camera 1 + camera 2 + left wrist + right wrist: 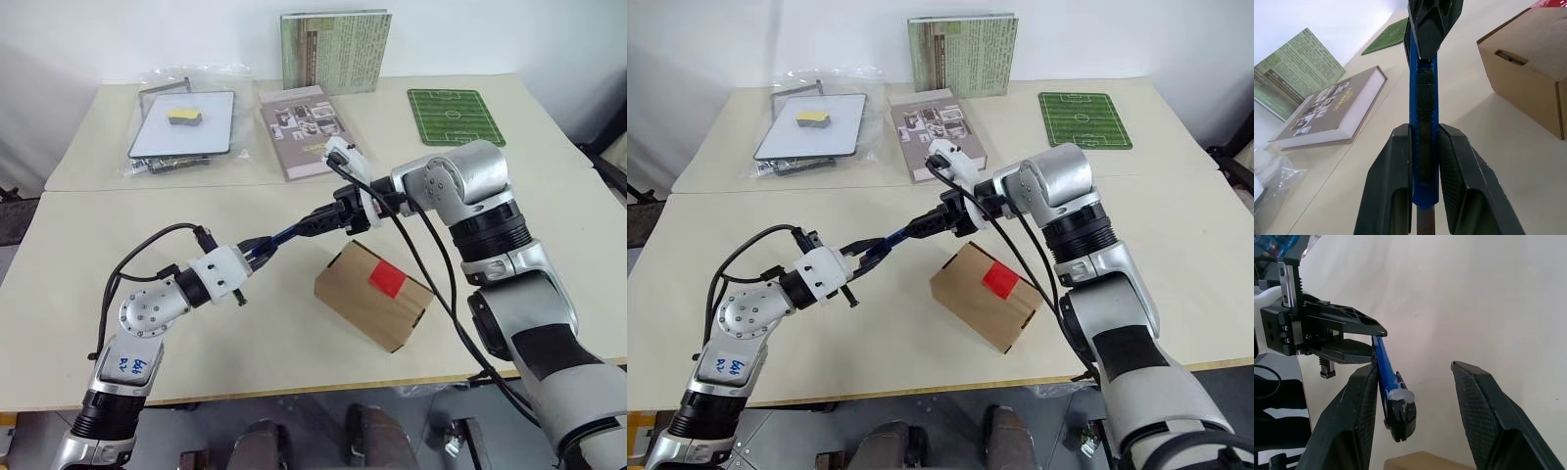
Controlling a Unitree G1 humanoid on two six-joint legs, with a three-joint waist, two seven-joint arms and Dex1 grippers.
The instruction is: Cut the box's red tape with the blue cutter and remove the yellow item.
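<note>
blue cutter (1423,122): slim, black-ribbed (lighter tip) | left gripper (1424,191): fingers clamping it | right gripper (1413,396): fingers standing wide

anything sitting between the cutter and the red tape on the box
Nothing visible. The blue cutter hangs in the air, clamped by the left gripper, its far end between the open right gripper fingers. Bare table separates it from the box, whose red tape lies uncovered on top.
</note>
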